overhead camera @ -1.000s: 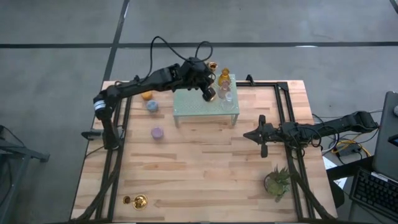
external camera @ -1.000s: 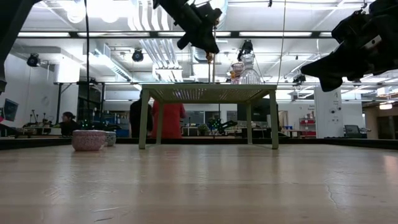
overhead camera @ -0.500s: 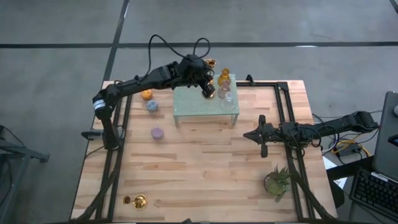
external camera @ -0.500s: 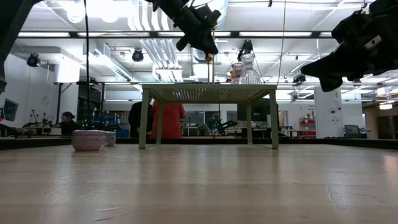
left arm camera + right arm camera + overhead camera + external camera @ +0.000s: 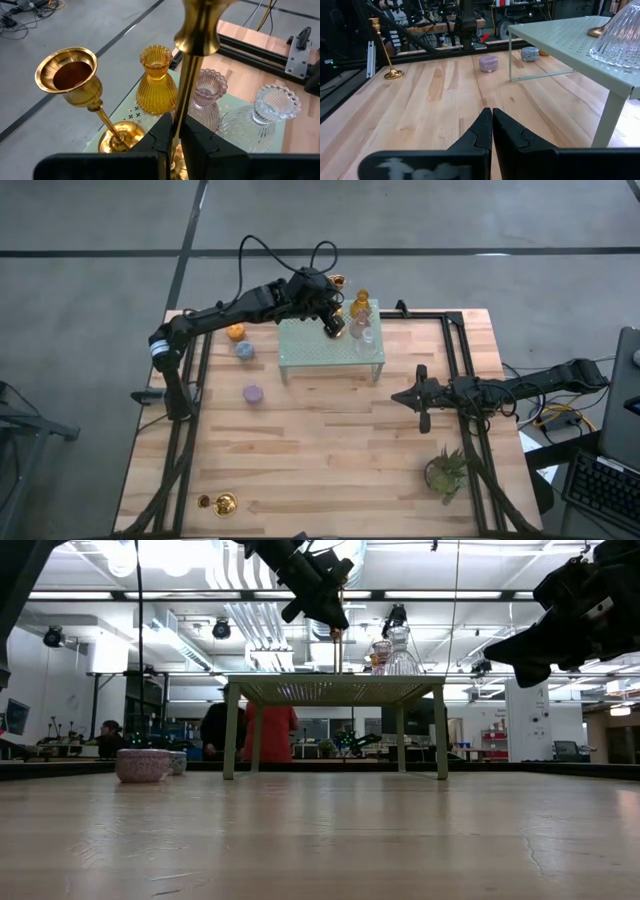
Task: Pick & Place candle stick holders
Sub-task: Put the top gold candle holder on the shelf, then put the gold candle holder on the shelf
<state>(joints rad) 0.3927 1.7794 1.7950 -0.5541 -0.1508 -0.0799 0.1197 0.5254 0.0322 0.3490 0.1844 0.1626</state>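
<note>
Placement step: left gripper [image 5: 176, 131] is pinching a gold stemmed holder [image 5: 192, 75] over the mesh rack [image 5: 310, 350], next needing lowering and release; right gripper [image 5: 491, 117], pressed together, is waiting.

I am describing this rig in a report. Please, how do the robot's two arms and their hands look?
Both arms are dark, slim and jointed. The left arm has a pale blue band near its base, and a black cable loops above it. The left hand and the right hand each end in two black fingers with flat, angular, tapered tips. Cables hang by the right arm too.
</note>
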